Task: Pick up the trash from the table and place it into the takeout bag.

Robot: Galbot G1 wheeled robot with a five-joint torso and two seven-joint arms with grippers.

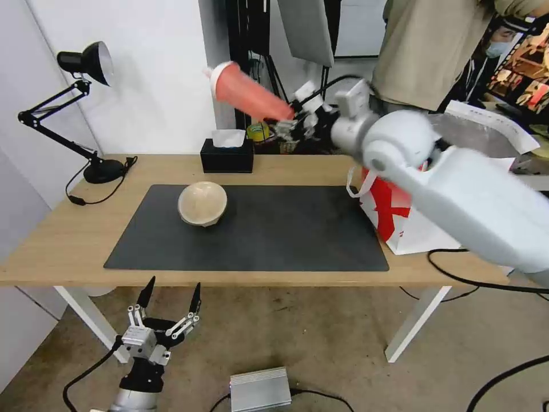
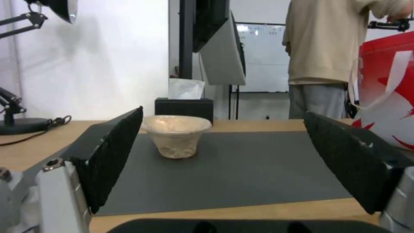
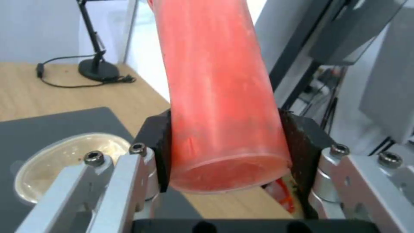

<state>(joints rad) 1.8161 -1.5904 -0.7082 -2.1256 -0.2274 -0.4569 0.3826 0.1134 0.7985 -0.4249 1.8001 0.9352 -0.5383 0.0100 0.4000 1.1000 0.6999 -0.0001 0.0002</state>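
My right gripper (image 1: pixel 289 120) is raised high above the back of the table (image 1: pixel 63 246), shut on the base of a red cup (image 1: pixel 246 91) that is tilted with its white lid pointing left. In the right wrist view the red cup (image 3: pixel 220 97) sits clamped between the black pads (image 3: pixel 158 149). A tan bowl (image 1: pixel 202 203) rests upright on the dark mat (image 1: pixel 257 234); the left wrist view shows this bowl (image 2: pixel 176 137) ahead. The red-and-white takeout bag (image 1: pixel 400 220) stands at the table's right end, partly behind my right arm. My left gripper (image 1: pixel 170 297) is open in front of the table's front edge.
A black tissue box (image 1: pixel 227 155) stands behind the mat at the back of the table. A black desk lamp (image 1: pixel 86 63) with its cord occupies the back left corner. A person in a beige top stands behind the table. A grey box (image 1: pixel 260 389) and cables lie on the floor.
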